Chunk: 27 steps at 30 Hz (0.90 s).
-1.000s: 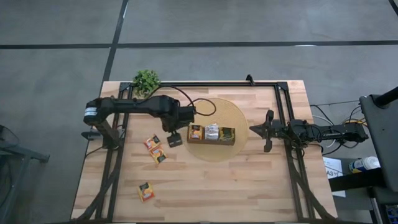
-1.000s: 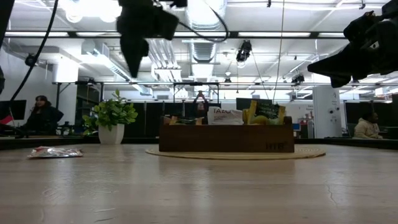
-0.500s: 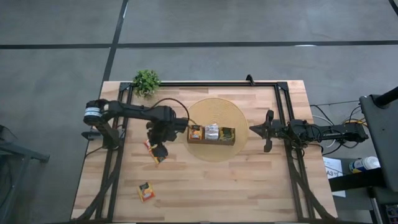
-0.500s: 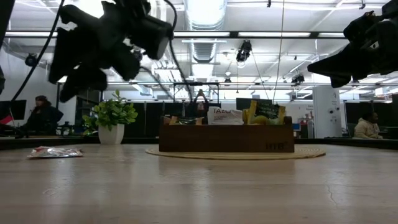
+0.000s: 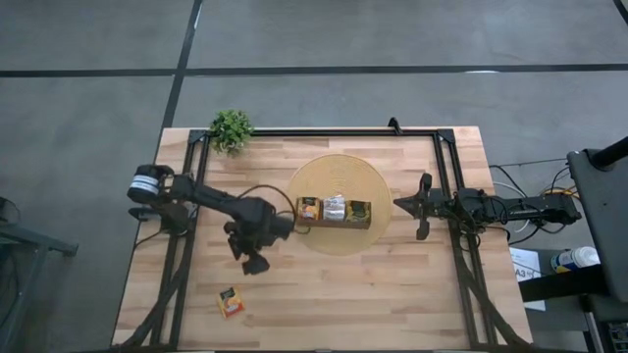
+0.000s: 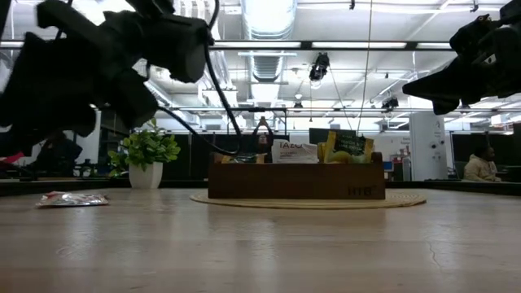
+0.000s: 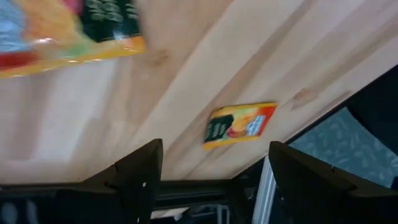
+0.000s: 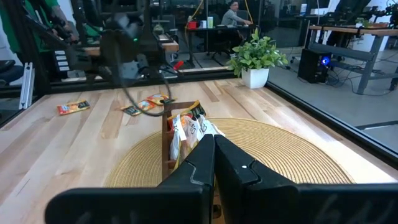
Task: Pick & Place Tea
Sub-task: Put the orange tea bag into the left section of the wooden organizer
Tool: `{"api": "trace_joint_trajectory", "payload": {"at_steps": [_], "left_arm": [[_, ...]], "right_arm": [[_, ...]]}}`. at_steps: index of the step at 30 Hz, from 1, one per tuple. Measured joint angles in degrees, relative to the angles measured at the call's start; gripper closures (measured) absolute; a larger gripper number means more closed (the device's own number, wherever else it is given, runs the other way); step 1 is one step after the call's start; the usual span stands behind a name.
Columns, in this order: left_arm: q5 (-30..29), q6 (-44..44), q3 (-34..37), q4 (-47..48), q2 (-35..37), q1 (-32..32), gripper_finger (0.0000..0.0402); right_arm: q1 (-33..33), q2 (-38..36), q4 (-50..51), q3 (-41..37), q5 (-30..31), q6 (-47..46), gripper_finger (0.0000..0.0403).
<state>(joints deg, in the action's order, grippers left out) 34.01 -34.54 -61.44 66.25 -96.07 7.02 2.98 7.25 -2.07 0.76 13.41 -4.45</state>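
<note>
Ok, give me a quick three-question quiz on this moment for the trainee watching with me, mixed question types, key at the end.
1. True or false: the left gripper has its fingers open above the table, holding nothing.
2. Where does the wooden box stand? A) on the bare wood B) on the round woven mat C) beside the potted plant
3. Fill in: the right gripper waits beyond the mat's edge with its fingers ____.

Key: 1 true. 2 B. 3 shut.

Note: one tea sachet lies alone near the table's front edge, and the left wrist view shows another sachet close under the gripper.
</note>
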Motion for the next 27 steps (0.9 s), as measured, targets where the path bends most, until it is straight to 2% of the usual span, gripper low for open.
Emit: {"api": "trace_joint_trajectory", "payload": {"at_steps": [8, 21, 27], "left_arm": [[3.3, -9.3, 5.7, -9.6, 0.8, 6.0, 0.0115], [4.2, -22.8, 14.0, -29.0, 2.7, 13.6, 0.0115], [2.8, -25.1, 17.1, -31.3, 2.8, 15.3, 0.0115]], "right_arm": [[0.0, 0.0, 0.0, 0.0, 0.0, 0.0, 0.0394], [0.0, 0.0, 0.0, 0.0, 0.0, 0.0, 0.0394], [0.0, 0.0, 0.0, 0.0, 0.0, 0.0, 0.0394]]}}
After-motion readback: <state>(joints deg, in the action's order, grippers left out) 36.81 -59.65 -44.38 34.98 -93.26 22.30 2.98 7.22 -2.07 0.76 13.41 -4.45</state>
